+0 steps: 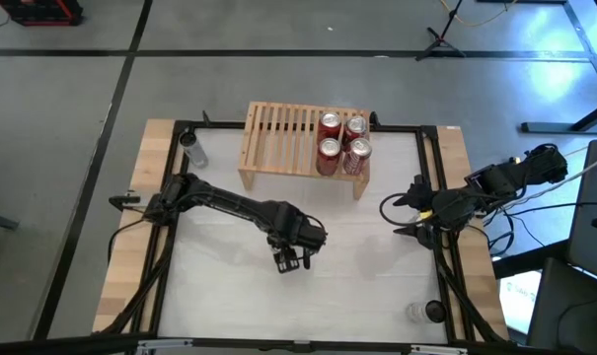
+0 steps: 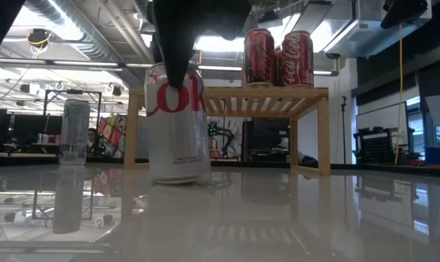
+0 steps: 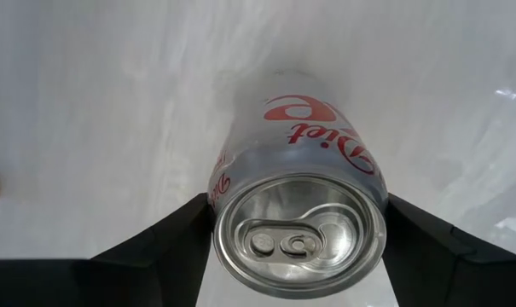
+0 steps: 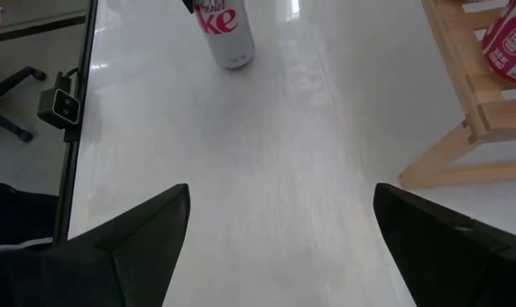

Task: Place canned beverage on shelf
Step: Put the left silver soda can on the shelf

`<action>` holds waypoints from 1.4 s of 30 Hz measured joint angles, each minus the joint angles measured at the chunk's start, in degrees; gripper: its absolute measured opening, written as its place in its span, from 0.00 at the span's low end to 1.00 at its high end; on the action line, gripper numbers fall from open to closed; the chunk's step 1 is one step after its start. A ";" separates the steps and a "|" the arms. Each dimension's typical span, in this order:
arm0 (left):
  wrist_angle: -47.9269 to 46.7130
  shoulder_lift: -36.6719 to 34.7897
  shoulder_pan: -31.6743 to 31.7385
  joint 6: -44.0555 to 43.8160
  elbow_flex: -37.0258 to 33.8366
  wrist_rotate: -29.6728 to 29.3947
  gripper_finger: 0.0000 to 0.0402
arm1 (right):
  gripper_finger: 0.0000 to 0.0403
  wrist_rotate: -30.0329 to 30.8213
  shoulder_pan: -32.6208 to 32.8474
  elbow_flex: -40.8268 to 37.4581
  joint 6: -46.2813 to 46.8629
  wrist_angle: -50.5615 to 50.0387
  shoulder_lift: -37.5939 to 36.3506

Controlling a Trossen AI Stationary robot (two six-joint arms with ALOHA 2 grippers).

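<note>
A: Where did the silver Diet Coke can [image 3: 298, 223] stand, and what had it?

B: It stood upright on the white desk [image 1: 367, 266], toward six o'clock from the shelf [image 1: 278, 138] and well apart from it. The left gripper [image 1: 291, 259] hung over it from above, its fingers [image 3: 168, 234] set either side of the rim, flanking the can; whether they pressed it could not be told.

A: How should the grasp have gone?

B: Likely best to close squarely on the upper wall, then lift straight before carrying toward twelve o'clock. The four red cans [image 1: 341, 141] filled the shelf's three o'clock end, so the bare slats at nine o'clock looked the safer spot.

A: And the arms?

B: The left arm reached from nine o'clock, wrist bent downward. The right gripper [image 1: 413, 215] waited at three o'clock, fingers [image 4: 138, 230] spread, holding nothing.
</note>
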 joint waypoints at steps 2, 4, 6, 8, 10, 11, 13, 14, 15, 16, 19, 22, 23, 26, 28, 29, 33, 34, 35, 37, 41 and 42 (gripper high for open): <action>0.04 0.00 -0.04 0.67 0.00 -0.36 0.66 | 0.89 -0.01 0.00 0.00 0.00 0.16 0.00; 0.07 0.01 -0.02 1.34 0.00 -0.34 0.66 | 0.89 0.00 0.00 0.00 0.00 0.14 0.00; 0.10 0.02 -0.02 1.32 0.00 -0.35 0.66 | 0.89 0.00 0.00 0.00 0.00 0.14 0.00; 0.10 0.04 -0.02 1.29 0.00 -0.39 0.67 | 0.89 0.00 0.00 0.00 0.01 0.13 0.00; 0.14 0.04 -0.02 1.45 0.00 -0.32 0.67 | 0.89 0.00 0.00 0.00 0.00 0.11 0.00; 0.17 0.05 -0.02 1.48 0.00 -0.24 0.68 | 0.89 0.00 0.00 0.00 0.01 0.11 0.00; 0.47 0.09 -0.02 1.55 0.00 -0.23 0.70 | 0.89 0.02 0.00 0.00 0.00 0.11 0.00; 0.67 0.09 -0.02 2.17 0.00 -0.25 0.71 | 0.89 0.18 0.00 0.00 0.01 0.10 0.00; 0.80 0.09 0.00 2.93 0.00 -0.42 0.71 | 0.89 0.58 0.00 0.00 0.00 0.10 0.00; 0.83 0.09 -0.02 3.31 0.00 -0.57 0.72 | 0.89 0.88 0.00 0.00 0.02 0.10 0.00; 0.80 0.11 0.16 3.06 -0.02 -0.59 0.74 | 0.89 1.07 0.00 0.00 0.02 0.07 0.00; 0.80 0.17 0.37 3.01 -0.04 -0.32 0.78 | 0.89 1.07 0.00 0.00 0.02 0.07 0.00; 0.78 0.21 0.37 3.14 -0.06 -0.44 0.80 | 0.89 1.06 0.00 0.00 0.02 0.07 0.00; 0.60 0.28 0.72 3.62 -0.07 -0.43 0.86 | 0.89 1.06 0.00 0.00 0.02 0.07 0.00; 0.46 0.28 0.95 3.60 -0.07 0.19 0.89 | 0.89 1.05 0.00 0.00 0.02 0.07 0.00; 0.32 0.16 1.01 3.60 -0.04 0.57 0.89 | 0.89 1.05 0.00 0.00 0.02 0.05 0.00; 0.24 -1.61 0.10 3.16 1.75 -1.96 0.90 | 0.89 1.05 0.00 0.00 0.03 -0.02 0.02; 0.12 -2.75 -0.43 2.96 2.01 -3.27 0.90 | 0.89 1.04 0.00 0.01 0.14 -0.08 0.01; 0.12 -4.06 -1.07 2.91 2.07 -4.58 0.90 | 0.89 0.94 0.00 0.02 0.29 -0.08 0.01; 0.43 -6.48 -2.28 2.78 1.81 -6.49 0.90 | 0.89 0.44 0.02 0.02 0.57 -0.15 0.02; 5.33 -12.32 -4.37 0.76 -2.34 -9.49 0.90 | 0.89 -0.05 0.04 0.02 0.90 -0.17 0.02; 7.44 -14.22 -4.96 0.18 -4.39 -11.06 0.90 | 0.89 -0.06 0.04 0.02 0.90 -0.17 0.02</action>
